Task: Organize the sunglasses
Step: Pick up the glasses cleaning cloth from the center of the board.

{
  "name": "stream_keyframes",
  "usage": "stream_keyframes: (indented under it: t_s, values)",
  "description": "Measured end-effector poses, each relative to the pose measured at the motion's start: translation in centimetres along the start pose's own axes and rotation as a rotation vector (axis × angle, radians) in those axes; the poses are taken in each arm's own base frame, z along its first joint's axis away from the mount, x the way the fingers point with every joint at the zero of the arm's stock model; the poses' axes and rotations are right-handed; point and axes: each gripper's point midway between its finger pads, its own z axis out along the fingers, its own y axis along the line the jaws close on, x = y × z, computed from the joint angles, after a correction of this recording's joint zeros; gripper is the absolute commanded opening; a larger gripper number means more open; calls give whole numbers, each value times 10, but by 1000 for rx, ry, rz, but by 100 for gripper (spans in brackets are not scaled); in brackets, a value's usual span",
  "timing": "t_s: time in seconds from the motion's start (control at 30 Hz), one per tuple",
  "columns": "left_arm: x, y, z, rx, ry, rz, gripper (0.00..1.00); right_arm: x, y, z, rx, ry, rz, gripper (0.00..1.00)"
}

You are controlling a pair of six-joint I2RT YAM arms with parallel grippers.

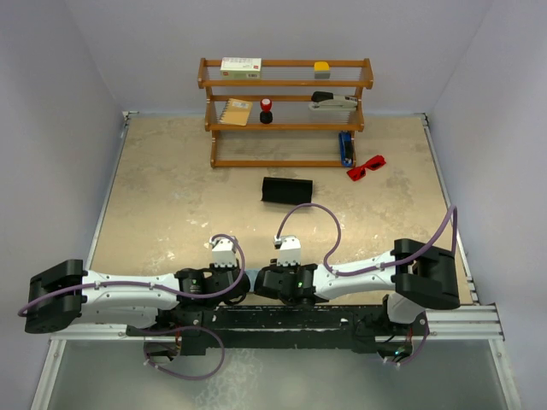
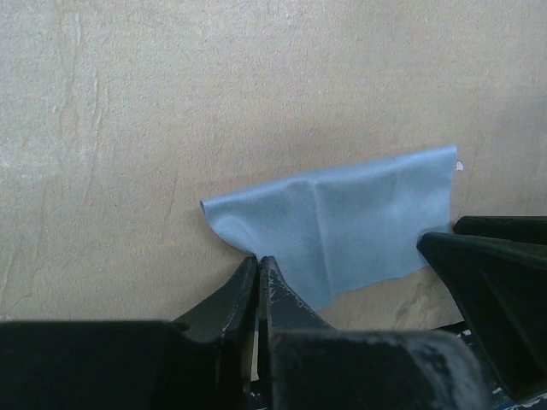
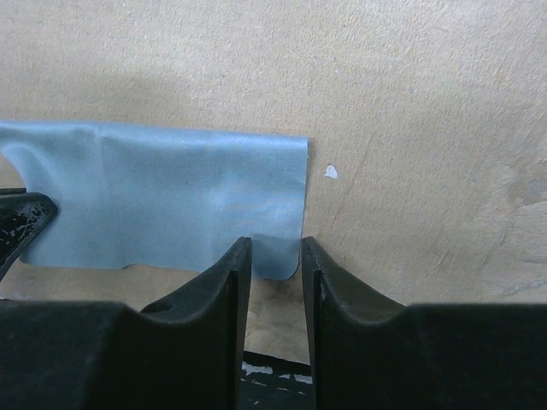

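Beige bench (image 1: pixel 154 196), pale grey walls (image 1: pixel 51 85) on three sides.

Top view: wooden shelf (image 1: pixel 286 111) at the far edge with small items on it. The red sunglasses (image 1: pixel 366 166) lie on the bench just beside the shelf's right foot, untouched. A black case (image 1: pixel 286 190) sits near the shelf's front, apart from the glasses. Both arms are folded low by their bases, left end effector (image 1: pixel 225 256) and right end effector (image 1: pixel 288 254) close together and well apart from the sunglasses.

Left wrist view: blue cloth (image 2: pixel 342 222) lies mostly flat on the bench. The left fingers are closed tight, tips at the cloth's near edge. Cannot tell if they pinch it.

Right wrist view: a narrow gap between the fingers, with the cloth's corner showing in it and nothing clamped. The bench surface is mottled, with one white speck near the cloth.

Step, my read: cloth handling near the bases, with the glasses not started. The next move likely calls for settling the cloth, then a long reach to the far right for the sunglasses.
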Motion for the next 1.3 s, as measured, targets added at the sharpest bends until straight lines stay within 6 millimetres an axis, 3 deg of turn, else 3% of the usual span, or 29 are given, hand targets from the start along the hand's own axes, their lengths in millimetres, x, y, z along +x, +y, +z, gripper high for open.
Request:
stream_keyframes:
  t_s: [0.5,0.73,1.3]
  values:
    - [0,0,0,1,1,0,0,0,3,2,11,-10,-21,18]
    - [1,0,0,2,3,0,0,1,6,2,5,-10,-28,0]
    - [1,0,2,-12,3,11,0,6,11,-4,-22,20,-38,0]
